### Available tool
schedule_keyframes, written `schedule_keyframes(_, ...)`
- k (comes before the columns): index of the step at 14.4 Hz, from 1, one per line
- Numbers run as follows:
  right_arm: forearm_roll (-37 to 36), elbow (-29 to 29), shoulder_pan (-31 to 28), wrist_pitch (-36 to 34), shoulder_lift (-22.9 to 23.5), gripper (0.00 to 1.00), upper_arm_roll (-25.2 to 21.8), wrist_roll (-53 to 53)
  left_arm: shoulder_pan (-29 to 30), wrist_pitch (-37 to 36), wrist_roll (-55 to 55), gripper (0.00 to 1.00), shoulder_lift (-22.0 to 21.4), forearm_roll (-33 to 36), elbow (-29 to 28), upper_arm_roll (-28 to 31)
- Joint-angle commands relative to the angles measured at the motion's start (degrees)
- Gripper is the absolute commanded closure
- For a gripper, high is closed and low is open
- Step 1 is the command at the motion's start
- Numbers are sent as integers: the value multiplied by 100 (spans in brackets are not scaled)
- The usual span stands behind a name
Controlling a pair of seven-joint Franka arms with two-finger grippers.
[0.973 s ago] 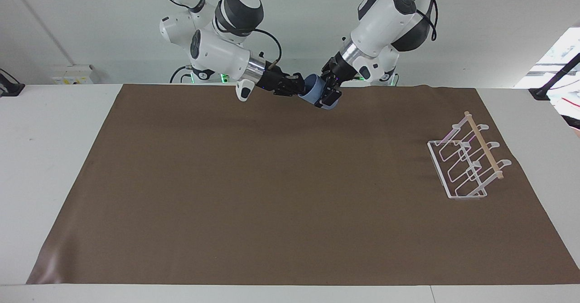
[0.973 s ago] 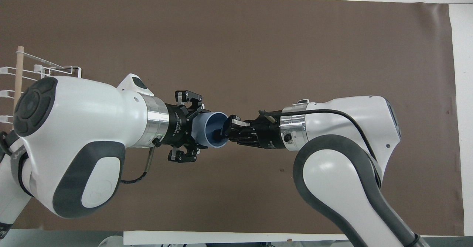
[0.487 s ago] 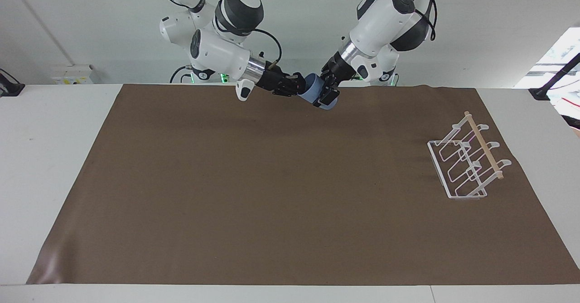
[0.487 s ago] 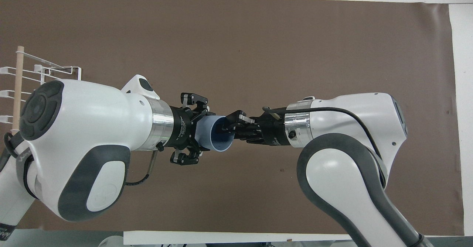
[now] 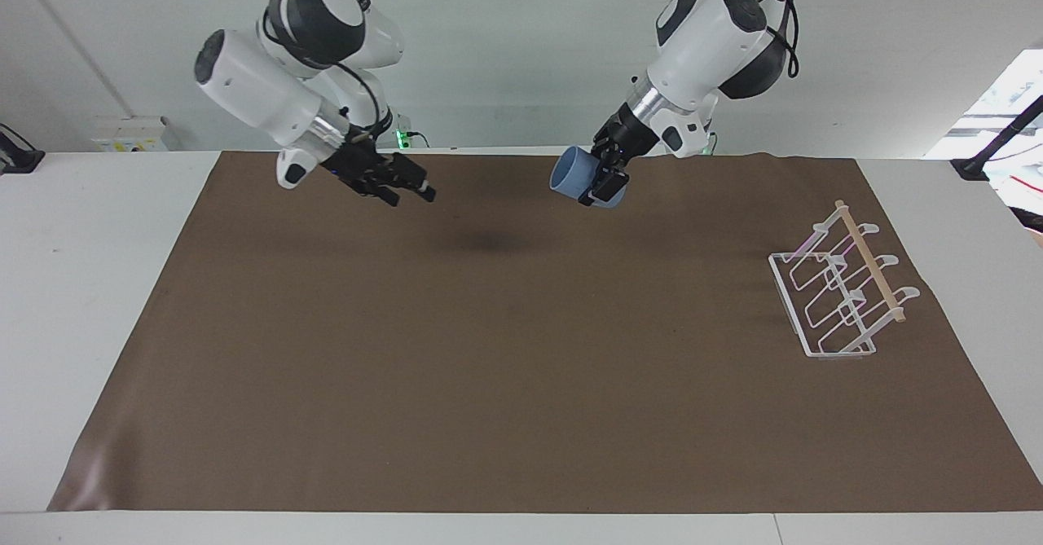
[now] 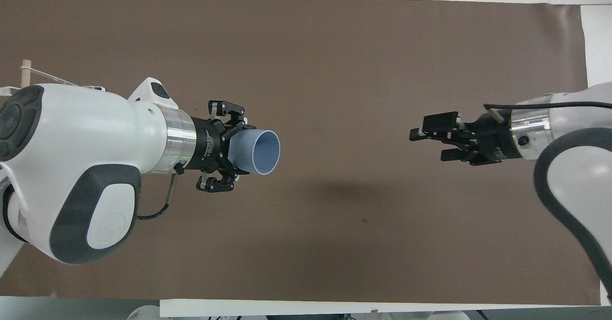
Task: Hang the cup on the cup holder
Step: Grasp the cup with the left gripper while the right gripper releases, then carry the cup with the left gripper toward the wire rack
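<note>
My left gripper [image 5: 600, 180] is shut on the light-blue cup [image 5: 570, 172] and holds it on its side in the air over the middle of the brown mat. In the overhead view the cup [image 6: 262, 151] points its open mouth toward the right arm, with the left gripper [image 6: 237, 151] around its base end. My right gripper [image 5: 411, 195] is open and empty, in the air over the mat toward the right arm's end, well apart from the cup; it also shows in the overhead view [image 6: 427, 144]. The white wire cup holder [image 5: 843, 294] stands at the left arm's end.
A brown mat [image 5: 489, 382] covers most of the white table [image 5: 81, 284]. In the overhead view the left arm hides most of the cup holder; only its wooden dowel's end [image 6: 25, 69] and some white wire show.
The right gripper has let go of the cup's rim and pulled away toward its own end of the table. The left gripper keeps the cup and has shifted slightly toward the cup holder's end.
</note>
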Motion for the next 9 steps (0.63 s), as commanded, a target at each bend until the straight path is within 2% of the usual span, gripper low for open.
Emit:
schedule_keyframes(1,-1242,354,-497,-432,-16,1,105,-519,211,-509,161,100,12,941,255,-5)
schedule_keyframes(4,-2019,714,-1068,-652,98,1,88,-1346,404,-1063,730,100,127,2199,475,13)
schedule_keyframes(5,-2369,968,-1069,-844,177,1,88,-1435,535,-1221,985,100,127,2603,476,13)
schedule_keyframes(7,-3361,1748,-930,-1511,387,1,158,-1454,555,-1310,1320,100,109,3726,397,13)
schedule_keyframes(9,-3559,2592,-902,-2327,625,1,149,-1498,511,-1459,1602,100,205,5227,396,4)
